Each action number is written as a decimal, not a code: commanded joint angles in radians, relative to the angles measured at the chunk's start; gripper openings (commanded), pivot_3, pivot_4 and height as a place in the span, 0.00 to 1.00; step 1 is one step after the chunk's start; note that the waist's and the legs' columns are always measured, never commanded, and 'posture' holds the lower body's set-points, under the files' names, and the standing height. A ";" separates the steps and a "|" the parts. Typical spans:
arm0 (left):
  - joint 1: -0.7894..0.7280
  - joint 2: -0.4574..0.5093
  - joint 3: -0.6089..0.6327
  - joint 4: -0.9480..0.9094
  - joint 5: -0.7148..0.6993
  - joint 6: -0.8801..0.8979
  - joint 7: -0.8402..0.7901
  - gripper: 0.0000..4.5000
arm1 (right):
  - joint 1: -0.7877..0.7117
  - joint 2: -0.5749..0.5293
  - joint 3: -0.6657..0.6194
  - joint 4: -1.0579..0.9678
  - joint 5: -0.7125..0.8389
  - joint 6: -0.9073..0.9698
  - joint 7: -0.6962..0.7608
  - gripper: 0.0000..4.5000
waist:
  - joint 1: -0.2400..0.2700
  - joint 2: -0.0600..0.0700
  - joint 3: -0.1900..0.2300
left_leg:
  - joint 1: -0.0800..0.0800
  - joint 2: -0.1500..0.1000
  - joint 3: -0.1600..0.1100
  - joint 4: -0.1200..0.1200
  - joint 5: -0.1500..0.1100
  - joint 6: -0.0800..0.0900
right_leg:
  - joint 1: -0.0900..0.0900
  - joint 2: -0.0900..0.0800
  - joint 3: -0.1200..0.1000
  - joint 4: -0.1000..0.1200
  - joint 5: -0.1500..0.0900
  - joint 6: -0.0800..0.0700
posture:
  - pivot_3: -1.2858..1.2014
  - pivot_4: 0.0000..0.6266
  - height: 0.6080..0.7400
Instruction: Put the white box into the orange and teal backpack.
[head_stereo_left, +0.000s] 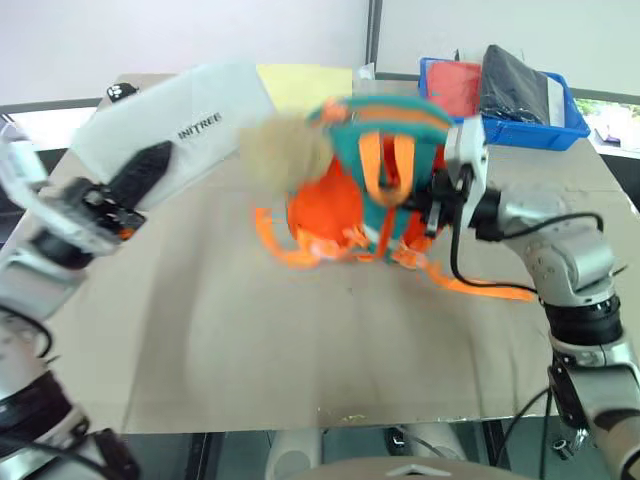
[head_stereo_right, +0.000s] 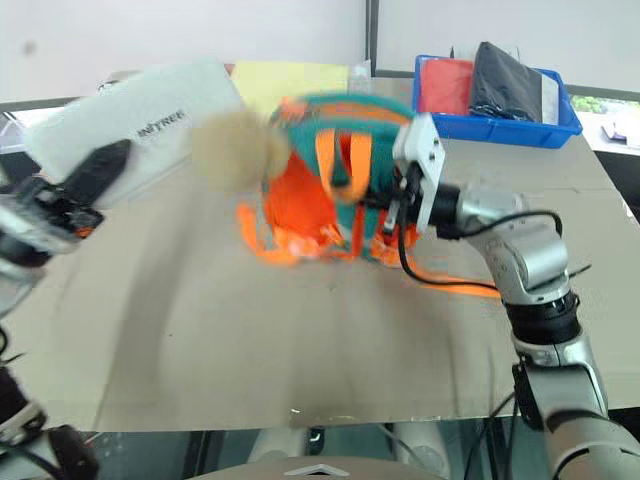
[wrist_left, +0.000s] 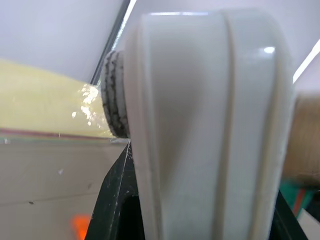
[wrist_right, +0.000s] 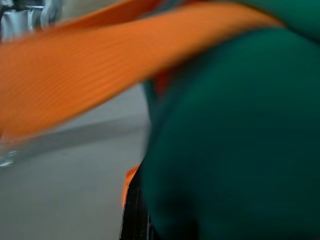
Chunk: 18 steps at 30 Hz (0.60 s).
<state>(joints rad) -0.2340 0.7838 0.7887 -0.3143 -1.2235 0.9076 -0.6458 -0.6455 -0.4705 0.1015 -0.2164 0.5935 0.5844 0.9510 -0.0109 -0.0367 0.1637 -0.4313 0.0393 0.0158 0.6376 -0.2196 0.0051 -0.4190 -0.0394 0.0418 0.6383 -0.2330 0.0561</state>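
I have the white box (head_stereo_left: 185, 125) lifted at upper left, clamped in my left gripper (head_stereo_left: 140, 175). My right gripper (head_stereo_left: 440, 200) is pinched shut on the orange and teal backpack (head_stereo_left: 365, 190) at centre; insertion remains

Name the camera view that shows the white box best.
The left eye view: the white box shows nearly whole, lettering readable, held in the left pincer. The right eye view shows it much the same, more blurred. The left wrist view shows just one end, close up.

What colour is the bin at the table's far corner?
Blue bin, clearest in the right eye view.
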 joint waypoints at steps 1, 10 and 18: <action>0.044 0.058 0.021 -0.075 -0.061 -0.002 -0.104 0.21 | -0.043 -0.037 -0.061 -0.014 0.029 -0.008 0.029 0.01 | -0.001 0.000 0.000 | 0.002 0.000 0.000 0.001 0.000 0.000 | 0.002 0.000 0.000 0.001 0.000 -0.001 | 0.52 0.24 1.00; 0.177 0.192 0.065 -0.042 -0.061 -0.009 -0.307 0.21 | -0.084 -0.060 -0.091 0.044 0.054 0.008 0.050 0.01 | -0.004 0.000 0.000 | 0.012 0.003 0.002 0.000 0.000 0.000 | 0.007 0.004 0.002 0.004 -0.003 -0.006 | 0.52 0.24 1.00; 0.198 0.255 -0.032 -0.069 0.120 -0.156 -0.533 0.21 | -0.106 -0.085 -0.092 0.082 0.049 0.021 0.076 0.01 | -0.003 0.000 0.000 | 0.011 0.003 0.004 -0.001 0.000 0.000 | 0.006 0.003 0.003 0.003 -0.002 -0.004 | 0.52 0.24 1.00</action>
<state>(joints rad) -0.0375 1.0126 0.7709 -0.3439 -1.1474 0.8121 -1.1045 -0.7179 -0.5437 0.0562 -0.1180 0.6288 0.6103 1.0220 -0.0144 -0.0368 0.1638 -0.4205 0.0423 0.0197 0.6368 -0.2197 0.0050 -0.4128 -0.0360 0.0448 0.6416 -0.2359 0.0508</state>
